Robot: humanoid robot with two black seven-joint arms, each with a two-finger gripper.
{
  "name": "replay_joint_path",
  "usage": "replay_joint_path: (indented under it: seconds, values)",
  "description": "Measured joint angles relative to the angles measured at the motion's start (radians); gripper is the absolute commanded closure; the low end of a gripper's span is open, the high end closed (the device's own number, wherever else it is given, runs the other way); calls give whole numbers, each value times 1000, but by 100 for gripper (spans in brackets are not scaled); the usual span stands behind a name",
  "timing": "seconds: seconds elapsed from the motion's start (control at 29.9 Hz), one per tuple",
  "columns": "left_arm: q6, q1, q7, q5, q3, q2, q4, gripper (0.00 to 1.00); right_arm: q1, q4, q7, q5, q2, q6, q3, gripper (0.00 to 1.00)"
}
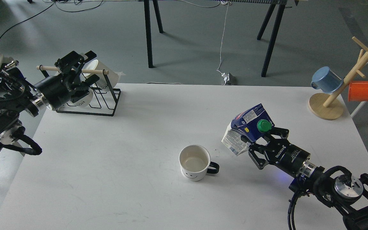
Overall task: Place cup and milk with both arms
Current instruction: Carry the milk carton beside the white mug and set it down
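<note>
Head view shows a white table (113, 179) with both arms at work over it. On the right side, the right gripper (256, 140) has its two black fingers closed around the milk (248, 127), a dark blue and white carton with a green cap (264, 125). The carton is tilted, its top is leaning toward the right, and it seems to be lifted a little above the table surface, but I cannot tell this for sure. The fingers press the upper part of the carton from two sides.

The cup (195, 162) stands upright on the table near the middle, to the left of the milk and apart from it. Its black handle points to the right and the small smiley face is turned toward the camera. Nothing touches it.

On the left side, the left gripper (78, 72) is at the black wire rack (91, 102) at the far left corner of the table, close to the white mugs (102, 75) on the rack. How far its fingers are open I cannot tell, because they are dark and mixed with the rack.

At the far right corner stands a wooden mug tree (334, 95), with a blue cup (326, 80) and an orange cup (361, 91) hanging on it.
</note>
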Motion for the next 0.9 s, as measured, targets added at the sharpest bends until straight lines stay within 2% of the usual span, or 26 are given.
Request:
replay_joint_path:
  seconds: [0.17,0.5,0.53,0.6,0.74,0.9]
  values:
    - [0,1,0,0,0,0,9,1,-20,-1,0,-52,40,0,-6,60]
    - [0,4,0,1,0,-3,14,1,-81,29,-2,-75,39,0,-7,60]
    - [0,4,0,1,0,-3,14,1,-84,30,-2,-78,39,0,-7,58]
    - [0,4,0,1,0,-3,14,1,-90,31,-2,-80,39,0,-7,46]
    - [0,4,0,2,2,-8,15,1,-98,32,-2,-81,37,0,-6,29]
    - [0,4,0,2,2,-10,16,1,-116,46,-2,-81,33,0,-2,22]
